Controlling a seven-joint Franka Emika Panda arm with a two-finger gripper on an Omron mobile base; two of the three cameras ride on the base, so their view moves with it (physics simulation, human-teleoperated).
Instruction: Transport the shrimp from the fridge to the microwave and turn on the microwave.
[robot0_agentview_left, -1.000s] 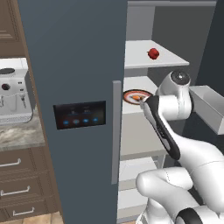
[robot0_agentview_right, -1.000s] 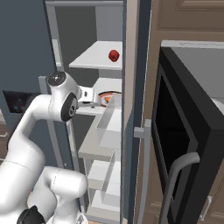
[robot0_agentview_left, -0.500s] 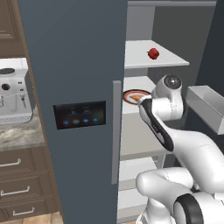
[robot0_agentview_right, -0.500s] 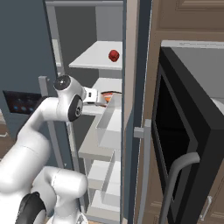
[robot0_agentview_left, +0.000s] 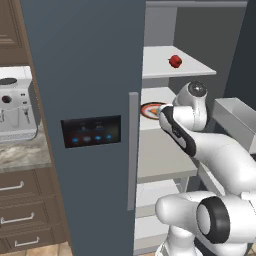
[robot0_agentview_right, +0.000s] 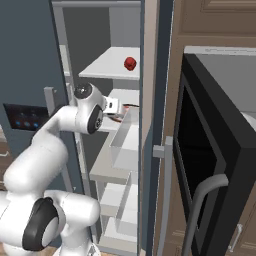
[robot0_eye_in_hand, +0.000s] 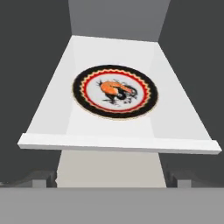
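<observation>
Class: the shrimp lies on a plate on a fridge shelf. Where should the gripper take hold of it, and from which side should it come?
Grip the shrimp across its thick orange body. It lies flat and low on the red-rimmed plate, so probably come down from above, reaching in over the shelf's front edge, open fingers straddling the curve.

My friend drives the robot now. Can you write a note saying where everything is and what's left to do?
Gripper: open, holding nothing, aimed at the fridge shelf.
Shrimp: on the red-rimmed plate on that shelf, untouched.
Microwave: door open, to the right of the fridge.
Done: fridge open, arm reaching in.
Left: grab the shrimp, carry it into the microwave, shut the door, turn it on.
</observation>
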